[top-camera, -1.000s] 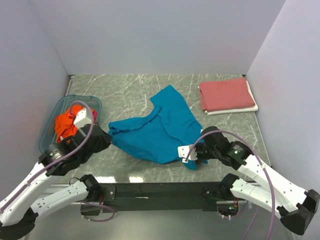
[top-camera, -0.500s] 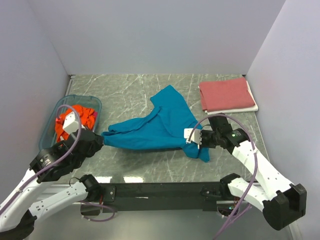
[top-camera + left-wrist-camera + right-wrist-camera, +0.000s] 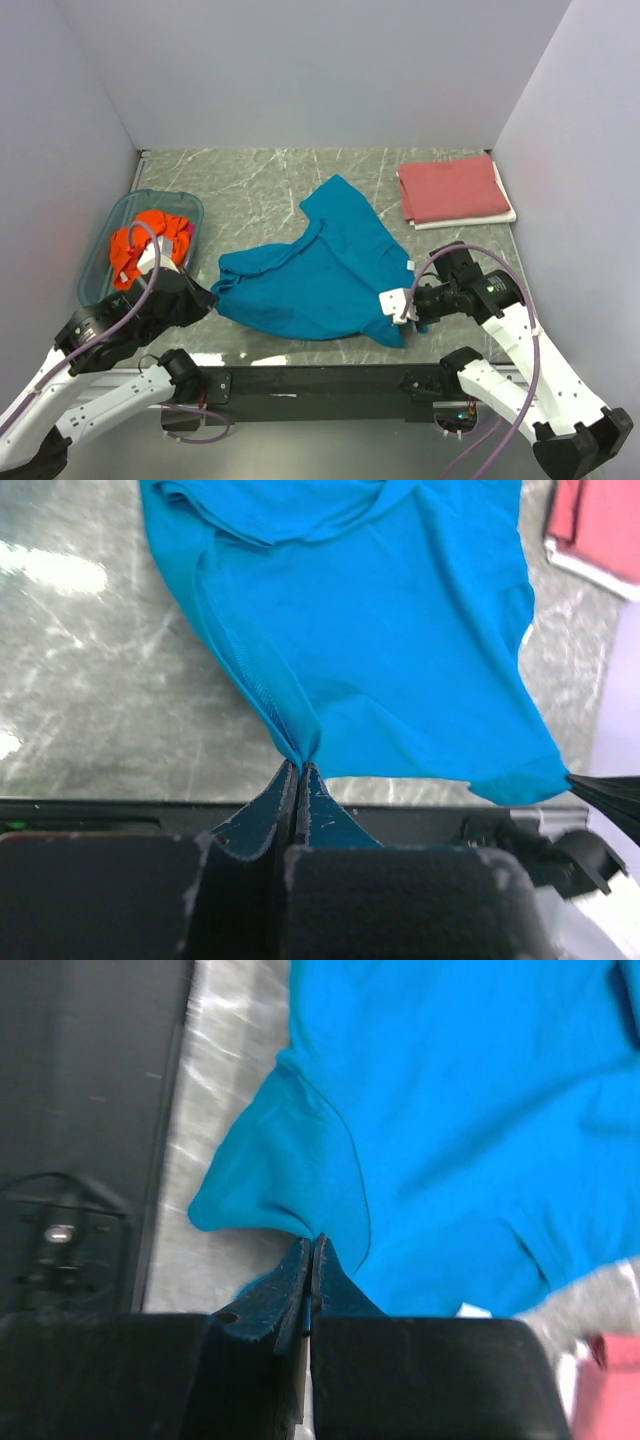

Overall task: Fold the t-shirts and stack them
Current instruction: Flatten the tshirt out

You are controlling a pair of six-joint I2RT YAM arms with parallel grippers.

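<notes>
The top camera looks down from 6 o'clock toward 12 over the whole table. Both wrist cameras sit close, sharing the teal shirt.

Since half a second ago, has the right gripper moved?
Yes. The right gripper, shut on the blue shirt, has pulled back toward the near edge of the table, away from the folded red shirt.

Your right claw has its jaws pressed together on a bunched fold at the near edge of the teal blue t-shirt. From the pinch, the shirt spreads up and right over the grey marbled surface. A red cloth peeks in at the lower right corner. A black frame runs down the left.
</notes>
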